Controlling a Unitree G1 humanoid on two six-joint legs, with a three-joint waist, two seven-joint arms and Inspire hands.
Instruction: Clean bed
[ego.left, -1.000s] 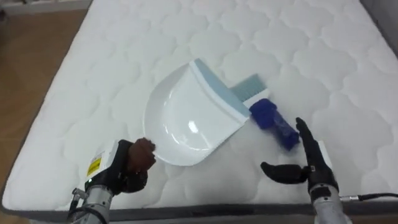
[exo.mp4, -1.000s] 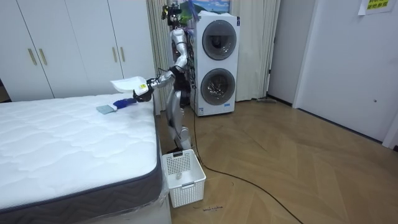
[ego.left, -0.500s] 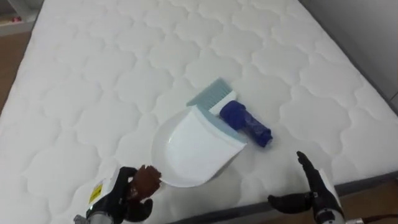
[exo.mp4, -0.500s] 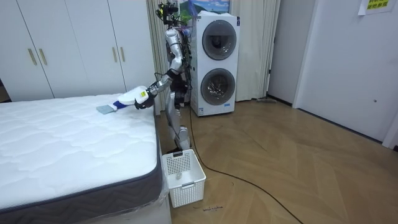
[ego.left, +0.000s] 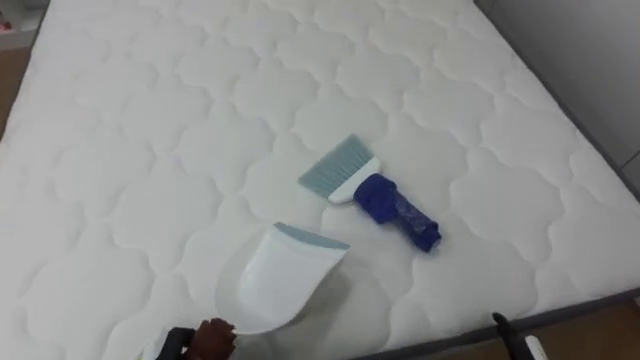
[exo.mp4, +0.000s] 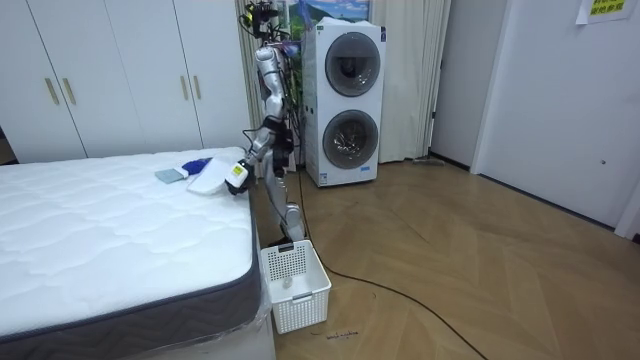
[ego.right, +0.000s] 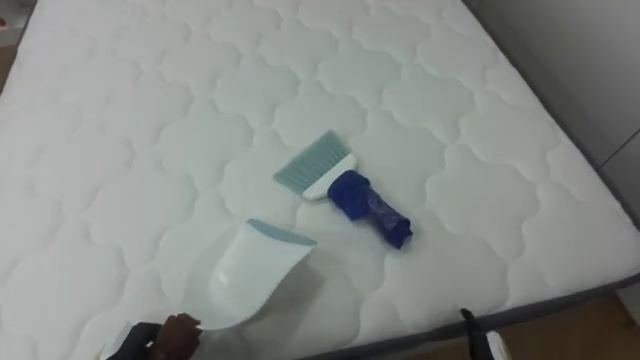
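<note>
On the bed's near edge, your dustpan has just backed away from the brush.

Lower left, your left hand (ego.left: 185, 340) is curled round the handle of the smooth, glossy white plastic dustpan with a pale blue lip (ego.left: 265, 290). A second ago it overlapped the brush; now it lies apart, drawn toward you and empty, so I'd call this a reset, not a sweep. At centre, the hand brush with fanned pale blue-grey bristles and a chunky dark blue handle (ego.left: 375, 195) lies loose on the puffy white quilted mattress (ego.left: 150, 150), where I can see no crumbs. Lower right, your right hand (ego.left: 498, 322) has sunk to the bottom edge, wide open, and I can't tell whether it holds anything.
</note>
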